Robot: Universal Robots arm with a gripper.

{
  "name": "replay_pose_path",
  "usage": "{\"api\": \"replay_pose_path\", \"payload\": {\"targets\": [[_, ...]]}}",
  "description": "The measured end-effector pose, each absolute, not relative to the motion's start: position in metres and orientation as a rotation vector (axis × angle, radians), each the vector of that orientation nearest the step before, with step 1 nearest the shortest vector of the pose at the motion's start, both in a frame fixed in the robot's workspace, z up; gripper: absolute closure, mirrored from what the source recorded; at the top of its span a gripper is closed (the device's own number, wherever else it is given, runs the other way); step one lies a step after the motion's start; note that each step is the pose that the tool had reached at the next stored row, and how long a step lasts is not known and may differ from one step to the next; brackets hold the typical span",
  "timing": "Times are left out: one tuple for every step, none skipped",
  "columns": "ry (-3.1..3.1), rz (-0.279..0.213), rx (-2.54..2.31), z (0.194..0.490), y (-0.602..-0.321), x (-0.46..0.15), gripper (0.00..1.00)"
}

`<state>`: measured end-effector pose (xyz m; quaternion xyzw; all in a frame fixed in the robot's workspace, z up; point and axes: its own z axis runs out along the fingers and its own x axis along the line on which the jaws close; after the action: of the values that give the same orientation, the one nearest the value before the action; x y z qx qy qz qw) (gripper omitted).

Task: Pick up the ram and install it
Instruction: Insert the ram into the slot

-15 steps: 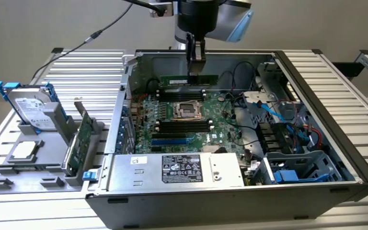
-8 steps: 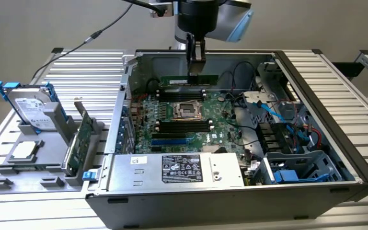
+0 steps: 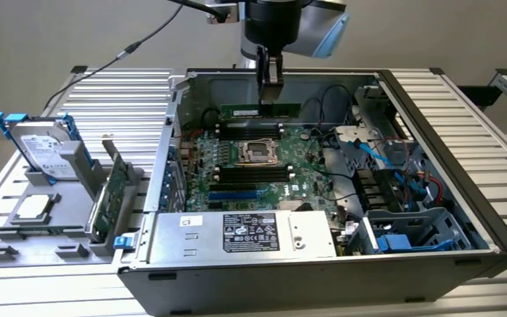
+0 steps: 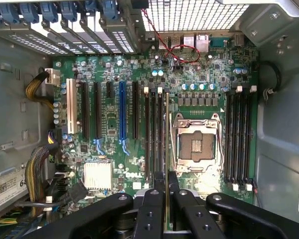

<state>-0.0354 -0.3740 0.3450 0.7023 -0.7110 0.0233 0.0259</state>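
The ram (image 3: 260,109), a narrow green stick with a white label, hangs level inside the open computer case. My gripper (image 3: 270,98) is shut on its upper edge, and it hovers above the motherboard (image 3: 300,189) over the near memory slots. In the wrist view the ram (image 4: 167,144) appears edge-on as a thin line between my black fingers (image 4: 157,191). It runs alongside the empty black slots (image 4: 153,134) beside the open processor socket (image 4: 195,144). More empty slots (image 4: 239,134) lie on the socket's other side.
The case wall (image 3: 438,165) rings the board, with blue cables (image 3: 379,153) and a drive cage (image 3: 412,231) at the exterior view's right and the power supply (image 3: 253,234) in front. Outside on the exterior view's left, a grey holder (image 3: 7,254) carries a hard drive (image 3: 47,155), an expansion card (image 3: 108,198) and a silver processor (image 3: 32,208).
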Motion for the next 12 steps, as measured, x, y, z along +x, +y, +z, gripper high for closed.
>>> {"api": "replay_pose_path", "payload": {"targets": [[-2.198, 0.072, 2.171, 0.344, -0.374, -0.035, 0.86], [-2.198, 0.071, 2.171, 0.343, -0.374, -0.036, 0.86], [-2.199, 0.068, 2.173, 0.342, -0.375, -0.037, 0.86], [-2.201, 0.065, 2.174, 0.341, -0.375, -0.038, 0.86], [-2.202, 0.062, 2.175, 0.34, -0.376, -0.039, 0.86], [-2.204, 0.059, 2.177, 0.339, -0.376, -0.04, 0.86], [-2.205, 0.057, 2.178, 0.338, -0.377, -0.04, 0.86], [-2.206, 0.055, 2.179, 0.337, -0.377, -0.041, 0.86], [-2.206, 0.055, 2.179, 0.335, -0.378, -0.042, 0.86], [-2.206, 0.054, 2.179, 0.334, -0.38, -0.042, 0.86], [-2.206, 0.054, 2.179, 0.332, -0.381, -0.042, 0.86], [-2.206, 0.054, 2.179, 0.33, -0.383, -0.042, 0.86]]}}
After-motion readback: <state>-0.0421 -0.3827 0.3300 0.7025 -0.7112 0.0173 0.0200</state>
